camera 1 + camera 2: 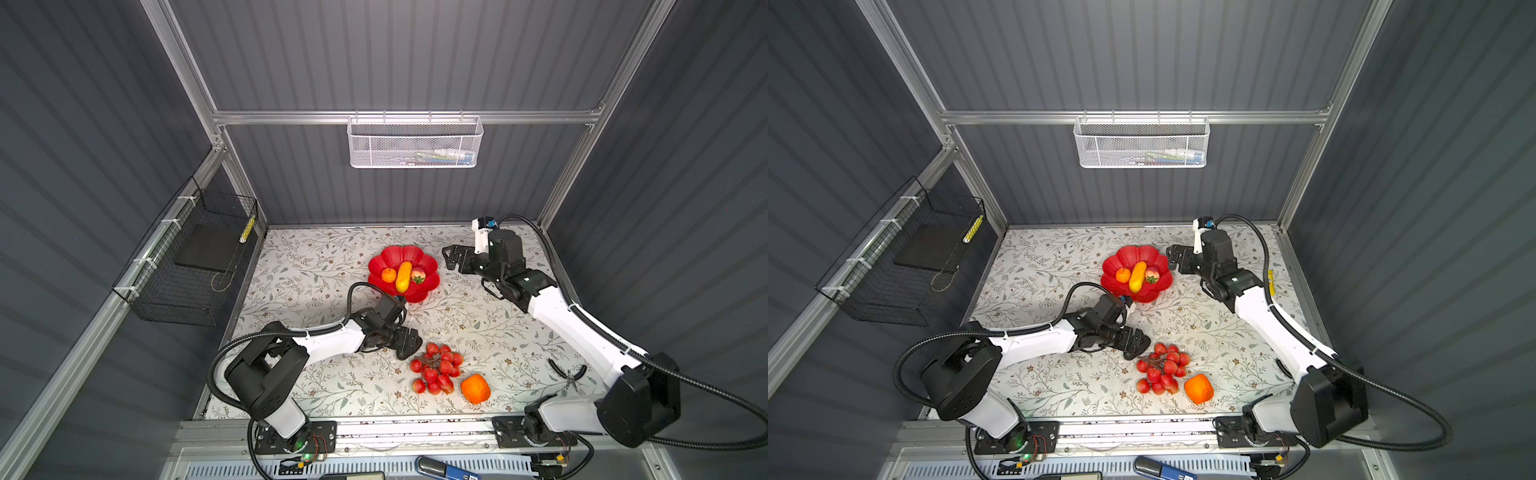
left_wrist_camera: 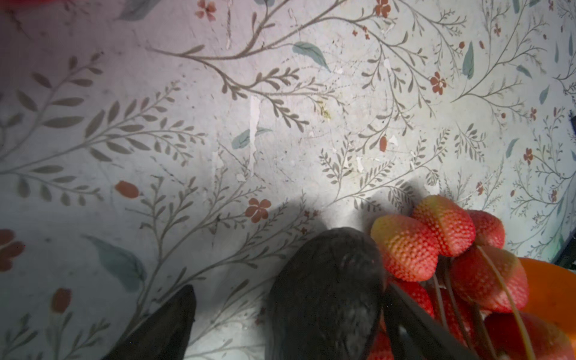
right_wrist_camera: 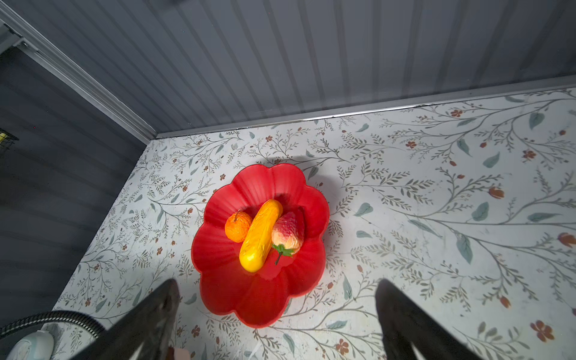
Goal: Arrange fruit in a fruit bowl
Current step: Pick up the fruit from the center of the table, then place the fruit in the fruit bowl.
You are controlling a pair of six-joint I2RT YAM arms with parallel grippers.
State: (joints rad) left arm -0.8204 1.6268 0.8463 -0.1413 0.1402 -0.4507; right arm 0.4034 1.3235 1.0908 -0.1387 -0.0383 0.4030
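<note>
My right pincer hangs just to the right of the bowl and points at it, its jaws spread wide with nothing between them. The wrist view shows both fingers far apart and the whole bowl beyond them.

The red flower-shaped bowl sits on the table, in the middle and toward the far side. Three pieces lie in it side by side: a small orange on the left, a long yellow fruit in the middle and a strawberry on the right, each touching the yellow one.

My left pincer is down low on the near side of the bowl. Its jaws stand apart around the avocado, which lies on the table between them. There is a clear gap to one finger. The avocado is close against the other finger, and I cannot tell whether it touches.

Just right of that pincer lies the bunch of red berries, against the avocado's side. The big orange rests just beside the bunch, nearer and further right.
</note>
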